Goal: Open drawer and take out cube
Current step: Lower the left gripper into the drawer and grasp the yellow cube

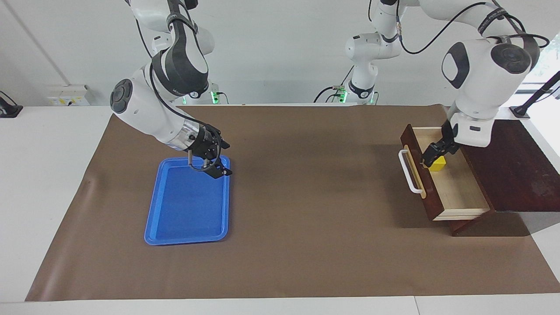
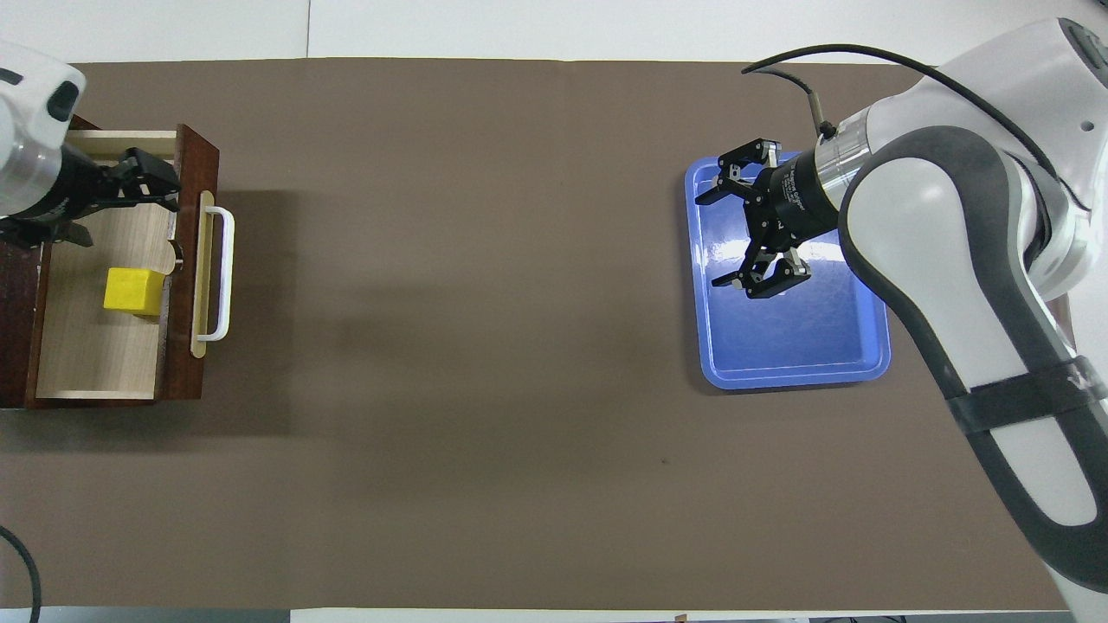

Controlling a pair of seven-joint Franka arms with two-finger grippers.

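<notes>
Drawer (image 1: 442,183) pulled open at the left arm's end of the bench, cube (image 2: 132,289) inside. Left gripper (image 1: 431,155) over the drawer's interior, fingers spread, empty. Right gripper (image 2: 744,223) over the blue tray (image 2: 874,363), fingers spread, empty.

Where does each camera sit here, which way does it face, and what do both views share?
Facing view: high across the table, looking at the robots; both arms and bases show.
Overhead view: high above the robots' end, looking steeply down; forearms and grippers show.
Shared: open drawer, cube inside, blue tray, left gripper over the drawer, right gripper over the tray.
</notes>
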